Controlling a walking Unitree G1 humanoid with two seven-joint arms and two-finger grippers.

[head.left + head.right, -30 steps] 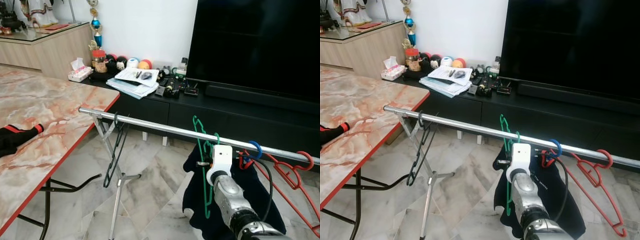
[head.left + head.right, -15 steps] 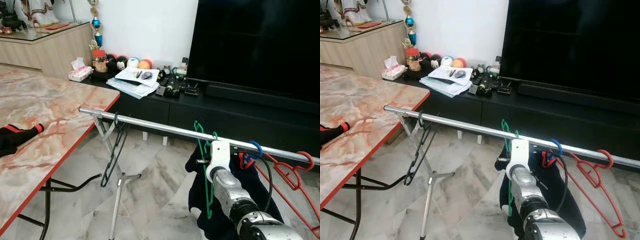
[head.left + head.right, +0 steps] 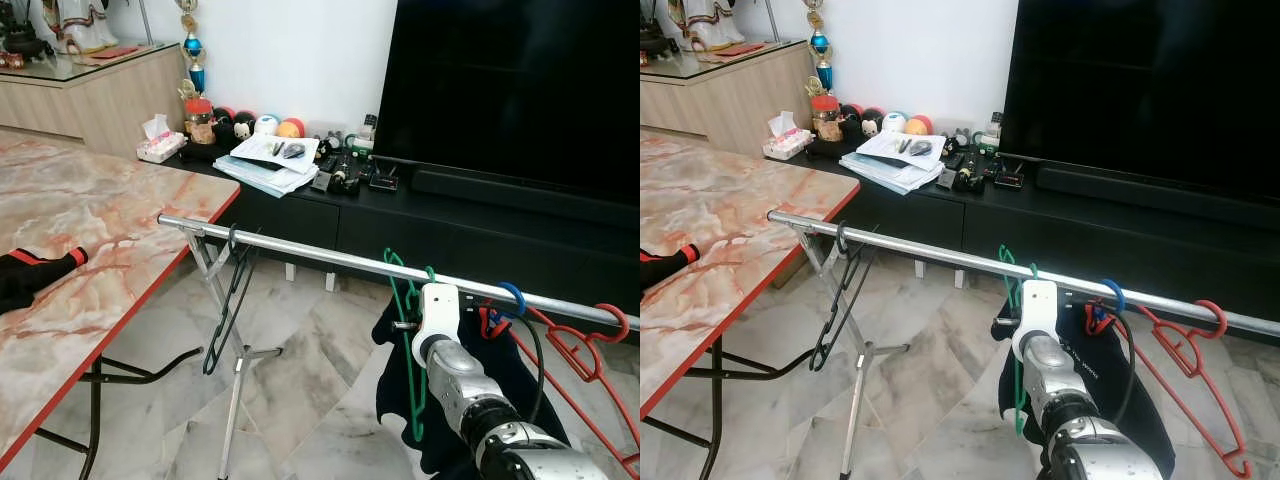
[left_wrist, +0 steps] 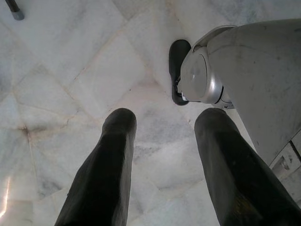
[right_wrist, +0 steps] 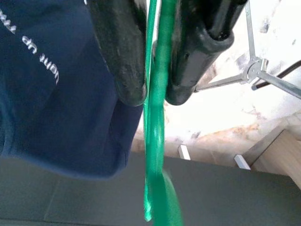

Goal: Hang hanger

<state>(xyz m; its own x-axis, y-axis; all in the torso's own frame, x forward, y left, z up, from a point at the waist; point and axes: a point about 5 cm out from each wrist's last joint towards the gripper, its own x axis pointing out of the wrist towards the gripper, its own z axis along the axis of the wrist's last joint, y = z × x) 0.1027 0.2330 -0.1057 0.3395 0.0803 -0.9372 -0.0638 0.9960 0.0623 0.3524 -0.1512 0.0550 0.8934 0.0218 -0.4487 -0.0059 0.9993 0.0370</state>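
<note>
Right end effector [image 5: 153,56] at the rail [image 3: 330,258], its two black fingers [image 5: 120,52] pinched on the thin green hanger [image 3: 408,340]. The hanger's long axis runs near vertical, the body hanging down beside the silver wrist and the hook rising to the rail directly above the grip. Whether the hook has fully seated over the rail or merely rests against it cannot be told from the head views. The coming move turns on this one relation: hook just at the rail, end effector just below it, so release is safe only once the hook bears on the bar. A dark blue garment [image 3: 520,380] hangs immediately behind the wrist, with a blue hook [image 3: 512,294] and a red hanger [image 3: 585,350] further toward the robot's right, and a black hanger [image 3: 228,310] well apart toward the left end near the stand. Left end effector [image 4: 162,160] hangs idle, fingers spread, pointing at the marble floor. The marble bench [image 3: 90,250] at left carries a black-and-red cloth [image 3: 35,275]. No containers bear on the task.
</note>
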